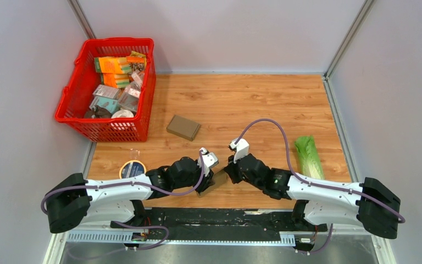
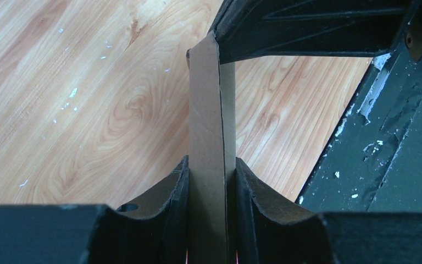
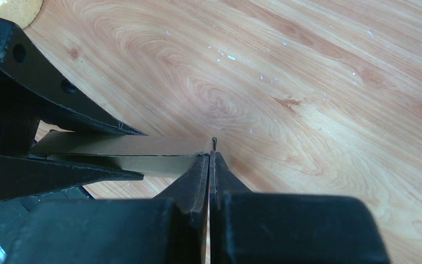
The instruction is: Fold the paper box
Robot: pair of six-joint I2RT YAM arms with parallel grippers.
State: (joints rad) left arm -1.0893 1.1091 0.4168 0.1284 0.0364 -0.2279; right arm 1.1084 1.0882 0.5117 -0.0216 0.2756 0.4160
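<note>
The brown paper box [image 1: 213, 183] hangs just above the table near the front edge, between the two arms. My left gripper [image 2: 211, 190] is shut on it, the pads pressing both flat sides of the box [image 2: 209, 126]. My right gripper [image 3: 209, 160] meets the box [image 3: 126, 154] at its far end. Its jaws are pressed together, and a thin cardboard edge of the box pokes out between the tips. In the top view the left gripper [image 1: 204, 177] and the right gripper [image 1: 226, 174] almost touch. The right gripper's fingers [image 2: 307, 27] fill the top of the left wrist view.
A second flat brown box [image 1: 183, 127] lies mid-table. A red basket [image 1: 82, 82] full of packets stands at the back left. A tape roll [image 1: 132, 168] lies near the left arm and a green cabbage [image 1: 309, 155] at the right. The black base rail [image 2: 384, 137] runs close by.
</note>
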